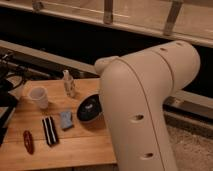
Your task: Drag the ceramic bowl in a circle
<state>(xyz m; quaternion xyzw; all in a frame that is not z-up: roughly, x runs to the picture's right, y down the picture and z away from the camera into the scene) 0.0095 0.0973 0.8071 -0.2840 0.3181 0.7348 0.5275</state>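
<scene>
The ceramic bowl point(89, 108) is round, shallow and glossy black with faint pale marks inside. My gripper holds it tilted above the wooden table point(75, 147), right of the middle. Its right edge is covered by my arm's large white casing point(145, 105), which fills the right of the view. My gripper is hidden behind that casing, somewhere by the bowl's right side.
A small white cup point(39, 96) stands at the left and a small clear bottle point(69, 84) behind the bowl. A blue-grey pad point(66, 120), a black striped bar point(49, 131) and a red object point(28, 141) lie in front. Dark equipment point(7, 100) borders the left edge.
</scene>
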